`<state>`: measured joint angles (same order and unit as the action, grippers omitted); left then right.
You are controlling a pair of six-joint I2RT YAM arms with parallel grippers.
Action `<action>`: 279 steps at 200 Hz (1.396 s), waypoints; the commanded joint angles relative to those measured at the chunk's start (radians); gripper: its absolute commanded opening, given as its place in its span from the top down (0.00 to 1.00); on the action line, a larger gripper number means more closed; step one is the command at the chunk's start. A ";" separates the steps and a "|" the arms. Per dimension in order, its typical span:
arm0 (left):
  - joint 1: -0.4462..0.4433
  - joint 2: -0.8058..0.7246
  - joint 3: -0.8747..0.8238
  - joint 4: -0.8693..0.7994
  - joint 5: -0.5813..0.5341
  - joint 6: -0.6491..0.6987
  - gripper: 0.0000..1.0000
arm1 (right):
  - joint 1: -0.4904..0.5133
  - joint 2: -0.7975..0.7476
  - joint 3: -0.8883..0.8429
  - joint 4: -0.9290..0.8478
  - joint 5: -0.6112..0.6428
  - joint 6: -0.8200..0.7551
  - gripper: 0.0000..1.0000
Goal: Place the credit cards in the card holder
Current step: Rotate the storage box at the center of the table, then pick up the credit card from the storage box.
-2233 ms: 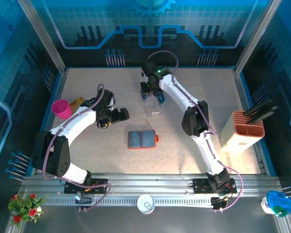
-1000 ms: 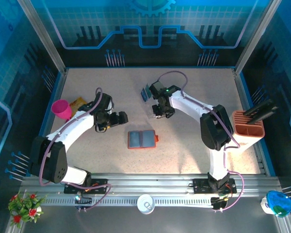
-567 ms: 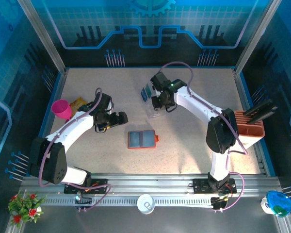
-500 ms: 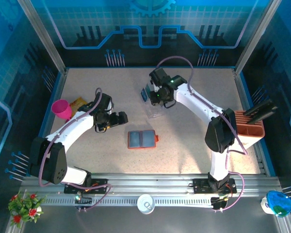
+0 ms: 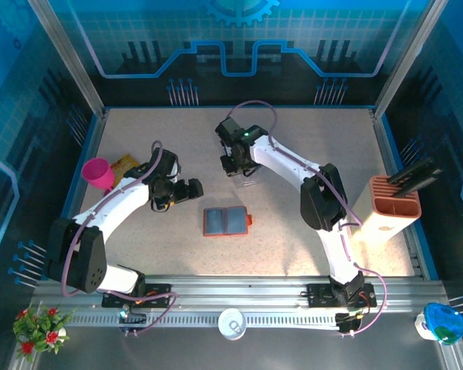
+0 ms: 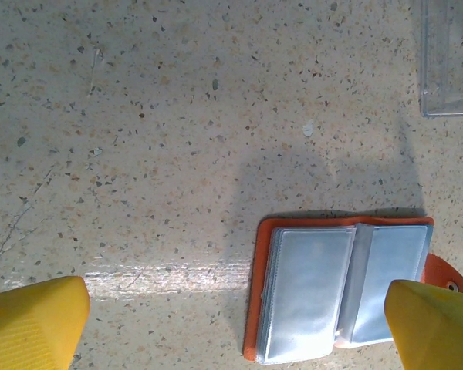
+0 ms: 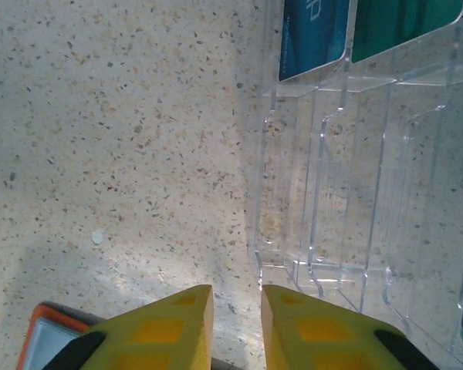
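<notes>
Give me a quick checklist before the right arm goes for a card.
Card holder lying open, pockets up: ok.
Credit cards standing in the clear rack: ok.
Right gripper empty: ok, though its jaws show just a narrow gap.
Right gripper lined up on a card: not ok; the cards sit ahead of it.
Left gripper wide open, empty: ok.
Card holder pockets free: ok.

Looking like a robotics lab test cell: sitting boxed in by blue printed wall panels with a gear motif (image 5: 239, 31) and silver aluminium frame posts (image 5: 65, 54), with two white jointed robot arms (image 5: 116, 202) bolted to a grey slotted metal rail (image 5: 239, 294) fronting a speckled beige tabletop (image 5: 285, 239).
</notes>
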<state>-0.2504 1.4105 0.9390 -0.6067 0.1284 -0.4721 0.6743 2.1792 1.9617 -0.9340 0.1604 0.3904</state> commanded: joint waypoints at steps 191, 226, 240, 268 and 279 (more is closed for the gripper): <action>-0.015 0.023 0.026 -0.028 -0.019 -0.030 0.01 | -0.137 -0.219 -0.181 0.091 -0.086 -0.163 0.62; -0.016 0.054 0.046 -0.041 -0.019 -0.024 0.01 | -0.134 -0.063 0.069 0.000 -0.111 -0.195 0.54; -0.016 0.063 0.058 -0.050 -0.022 -0.021 0.01 | -0.133 0.000 0.160 -0.025 -0.111 -0.203 0.54; -0.018 0.074 0.076 -0.067 -0.028 -0.016 0.01 | -0.129 0.138 0.345 -0.085 -0.106 -0.222 0.53; -0.018 0.076 0.079 -0.071 -0.028 -0.018 0.01 | -0.127 0.194 0.404 -0.101 -0.094 -0.232 0.53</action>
<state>-0.2600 1.4712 0.9859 -0.6323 0.1146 -0.4957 0.5369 2.2539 2.2597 -0.9333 0.0696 0.1986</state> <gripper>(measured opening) 0.992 0.467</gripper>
